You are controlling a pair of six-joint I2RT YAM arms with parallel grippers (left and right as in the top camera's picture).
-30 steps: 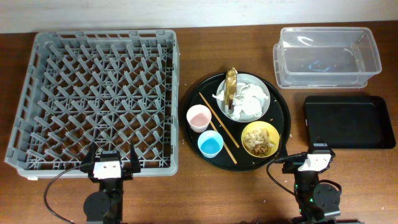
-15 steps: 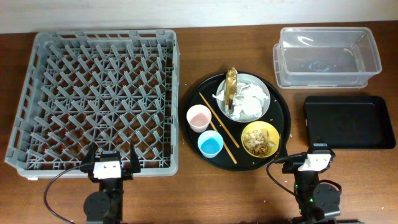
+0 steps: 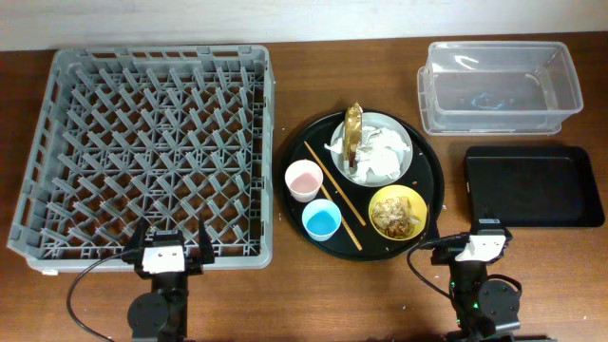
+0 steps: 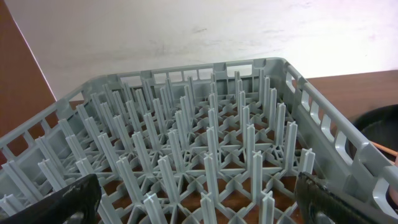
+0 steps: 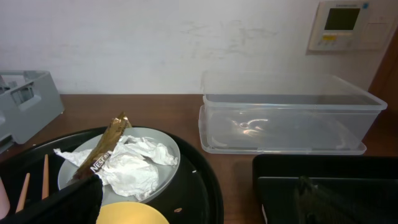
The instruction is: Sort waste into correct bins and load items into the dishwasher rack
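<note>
Left gripper [image 4: 200,204], right gripper [image 5: 189,200] wide open, empty

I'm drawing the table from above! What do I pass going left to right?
Rack → pink cup → plate → flat black tray. The tub overlaps the tray sideways, so it's left out.

Cut off at the bottom of the right wrist view: yellow bowl [image 5: 127,214], rectangular black tray [image 5: 360,180]; at its left edge, rack [image 5: 28,99].
</note>
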